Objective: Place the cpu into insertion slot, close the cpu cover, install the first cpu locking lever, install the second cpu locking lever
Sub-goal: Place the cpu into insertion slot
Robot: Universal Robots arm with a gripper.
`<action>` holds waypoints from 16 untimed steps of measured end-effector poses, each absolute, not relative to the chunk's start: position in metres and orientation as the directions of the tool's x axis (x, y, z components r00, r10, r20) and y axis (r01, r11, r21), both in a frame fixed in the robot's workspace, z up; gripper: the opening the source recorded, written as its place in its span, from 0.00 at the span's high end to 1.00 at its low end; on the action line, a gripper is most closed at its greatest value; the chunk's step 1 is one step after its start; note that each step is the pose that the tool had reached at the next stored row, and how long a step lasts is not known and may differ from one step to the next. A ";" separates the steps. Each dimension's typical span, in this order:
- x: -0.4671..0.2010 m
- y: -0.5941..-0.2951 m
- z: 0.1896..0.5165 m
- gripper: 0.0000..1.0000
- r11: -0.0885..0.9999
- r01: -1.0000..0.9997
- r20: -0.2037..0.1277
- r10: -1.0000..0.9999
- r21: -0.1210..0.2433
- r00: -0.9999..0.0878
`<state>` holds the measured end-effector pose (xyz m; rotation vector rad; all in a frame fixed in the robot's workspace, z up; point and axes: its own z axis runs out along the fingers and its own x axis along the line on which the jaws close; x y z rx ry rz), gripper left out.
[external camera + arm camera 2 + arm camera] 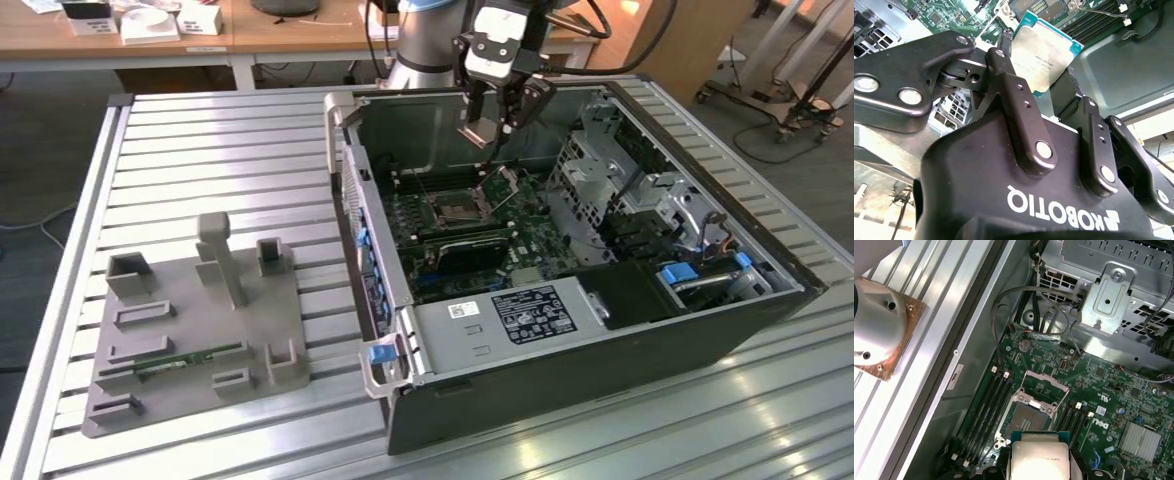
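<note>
Gripper [491,125]: its two black fingers [1019,105] are clamped on opposite edges of the cpu, high over the open computer case.
Cpu [1046,55]: held in the air between the fingertips with its silvery top showing and a green rim around it; in the first wrist view [1038,460] it hangs clear of the board, not yet seated.
Insertion slot [1029,421]: bare, dark pin field exposed, lying on the green motherboard just beyond the cpu's edge in the first wrist view; in the exterior view [451,208] it sits well below the gripper, slightly toward the exterior view's left.
Cpu cover [1035,401]: swung up off the slot and standing tilted along the slot's far edge, between the slot and the cables.
Memory slots [985,410]: long black rows flanking the insertion slot on both sides.
Cables [1004,305]: thin dark loops crossing above the board, beyond the raised cover.
Drive cage [607,170]: perforated silvery metal, close on the exterior view's right of the gripper.
Computer case [561,385]: lying open on its side, walls rising around the board.
Grey fixture [187,340]: on the slatted table [200,140], well apart on the exterior view's left, holding a green memory stick [174,360].
</note>
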<state>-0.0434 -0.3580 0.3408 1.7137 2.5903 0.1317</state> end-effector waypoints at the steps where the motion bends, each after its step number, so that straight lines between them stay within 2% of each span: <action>1: -0.043 -0.358 0.341 0.45 0.388 0.918 0.019 0.920 0.089 -0.391; 16: -0.043 -0.358 0.341 0.45 0.387 0.918 0.019 0.920 0.089 -0.390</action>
